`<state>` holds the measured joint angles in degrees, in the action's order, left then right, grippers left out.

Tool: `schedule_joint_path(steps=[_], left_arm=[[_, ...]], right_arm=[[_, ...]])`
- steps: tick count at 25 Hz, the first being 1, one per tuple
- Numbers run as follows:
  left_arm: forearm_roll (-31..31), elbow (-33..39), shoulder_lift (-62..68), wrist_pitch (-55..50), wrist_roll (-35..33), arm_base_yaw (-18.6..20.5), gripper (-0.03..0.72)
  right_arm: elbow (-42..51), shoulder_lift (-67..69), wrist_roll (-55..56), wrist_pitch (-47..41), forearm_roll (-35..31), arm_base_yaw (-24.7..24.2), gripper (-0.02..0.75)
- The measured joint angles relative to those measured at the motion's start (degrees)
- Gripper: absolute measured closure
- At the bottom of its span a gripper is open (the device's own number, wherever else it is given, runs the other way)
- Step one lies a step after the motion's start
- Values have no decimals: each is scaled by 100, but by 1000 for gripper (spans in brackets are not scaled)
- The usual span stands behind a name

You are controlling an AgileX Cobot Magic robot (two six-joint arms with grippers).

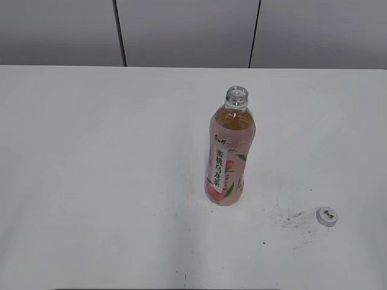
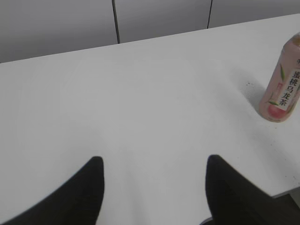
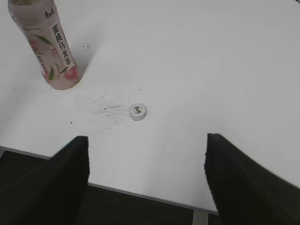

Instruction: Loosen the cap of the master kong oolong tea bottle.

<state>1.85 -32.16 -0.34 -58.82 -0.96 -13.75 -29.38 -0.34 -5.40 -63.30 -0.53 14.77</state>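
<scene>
We judge the job done: the cap (image 1: pixel 327 215) lies on the table (image 1: pixel 91 181) well apart from the upright, open-necked master kong oolong tea bottle (image 1: pixel 230 151), each gripper (image 2: pixel 154 187) (image 3: pixel 146 164) spread and empty.

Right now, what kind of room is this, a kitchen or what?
Probably a lab or test room, not a kitchen: a bare white table, plain grey wall panels behind, and only a tea bottle and its cap.

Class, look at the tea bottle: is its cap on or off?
Off. The bottle stands upright with a bare open neck; the cap lies apart on the table.
</scene>
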Motion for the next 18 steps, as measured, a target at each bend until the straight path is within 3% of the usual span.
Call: schedule_joint_path(steps=[5,7,12,18], left_arm=[[-5,0,-5,0,0,97,274],[-10,0,-5,0,0,387,274],[-17,0,-5,0,-6,1407,274],[-17,0,-5,0,-10,1603,288]], right_arm=[[0,0,0,0,0,-13,159],[0,0,0,5,6,-121,159],[0,0,5,4,6,-910,159],[0,0,5,11,-15,-1110,159]])
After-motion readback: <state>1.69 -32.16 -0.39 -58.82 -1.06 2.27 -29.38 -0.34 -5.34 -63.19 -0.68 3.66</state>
